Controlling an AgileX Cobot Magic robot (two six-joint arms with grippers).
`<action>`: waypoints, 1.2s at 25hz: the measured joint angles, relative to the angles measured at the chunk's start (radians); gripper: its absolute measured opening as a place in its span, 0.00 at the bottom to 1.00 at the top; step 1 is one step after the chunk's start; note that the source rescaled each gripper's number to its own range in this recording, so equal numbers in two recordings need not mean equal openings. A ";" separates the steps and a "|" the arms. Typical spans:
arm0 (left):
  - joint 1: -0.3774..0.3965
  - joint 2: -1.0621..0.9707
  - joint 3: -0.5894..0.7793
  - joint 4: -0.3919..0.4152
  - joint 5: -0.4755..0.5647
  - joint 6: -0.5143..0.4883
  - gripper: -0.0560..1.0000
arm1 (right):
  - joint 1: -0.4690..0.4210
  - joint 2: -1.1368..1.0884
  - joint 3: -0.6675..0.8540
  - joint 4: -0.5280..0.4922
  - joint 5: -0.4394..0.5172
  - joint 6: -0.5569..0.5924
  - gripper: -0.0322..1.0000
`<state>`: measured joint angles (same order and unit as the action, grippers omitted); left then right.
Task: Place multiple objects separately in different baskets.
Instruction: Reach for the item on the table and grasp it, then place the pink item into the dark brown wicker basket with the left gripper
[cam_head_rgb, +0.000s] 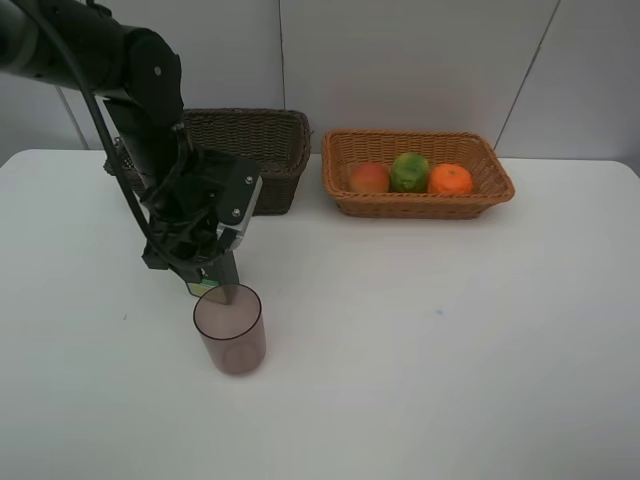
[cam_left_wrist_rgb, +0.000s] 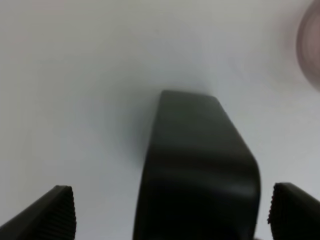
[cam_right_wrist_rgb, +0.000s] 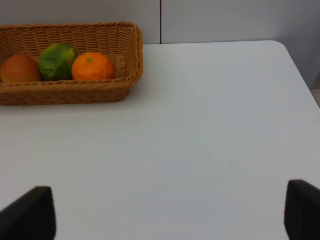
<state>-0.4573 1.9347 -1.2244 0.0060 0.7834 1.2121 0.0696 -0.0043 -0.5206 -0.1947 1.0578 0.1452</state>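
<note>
My left gripper (cam_head_rgb: 214, 283) hangs low over the table just behind the translucent mauve cup (cam_head_rgb: 229, 330), which stands upright. In the left wrist view my left gripper (cam_left_wrist_rgb: 172, 212) is open, its fingers (cam_left_wrist_rgb: 52, 215) wide apart on either side of the dark box with gaps on both sides; the cup's rim (cam_left_wrist_rgb: 310, 45) shows at the edge. The light tan basket (cam_head_rgb: 345, 200) holds the red-orange fruit (cam_head_rgb: 370, 178), green fruit (cam_head_rgb: 409, 172) and tangerine (cam_head_rgb: 450, 179). My right gripper (cam_right_wrist_rgb: 167, 220) is open and empty. The pink bottle is not visible.
The dark brown basket (cam_head_rgb: 270, 140) stands at the back behind my left arm, which hides part of it and its inside. The tan basket (cam_right_wrist_rgb: 131, 60) lies far from my right gripper. The white table (cam_head_rgb: 450, 330) ends at a wall behind.
</note>
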 joint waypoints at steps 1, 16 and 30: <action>0.000 0.003 0.000 0.002 -0.004 0.000 1.00 | 0.000 0.000 0.000 0.000 0.000 0.000 1.00; 0.000 0.013 0.007 0.034 -0.002 0.002 0.49 | 0.000 0.000 0.000 0.000 0.000 0.000 1.00; 0.000 0.015 0.007 0.029 -0.004 0.002 0.49 | 0.000 0.000 0.000 0.000 0.000 0.000 1.00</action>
<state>-0.4573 1.9500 -1.2176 0.0353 0.7790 1.2140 0.0696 -0.0043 -0.5206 -0.1947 1.0578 0.1452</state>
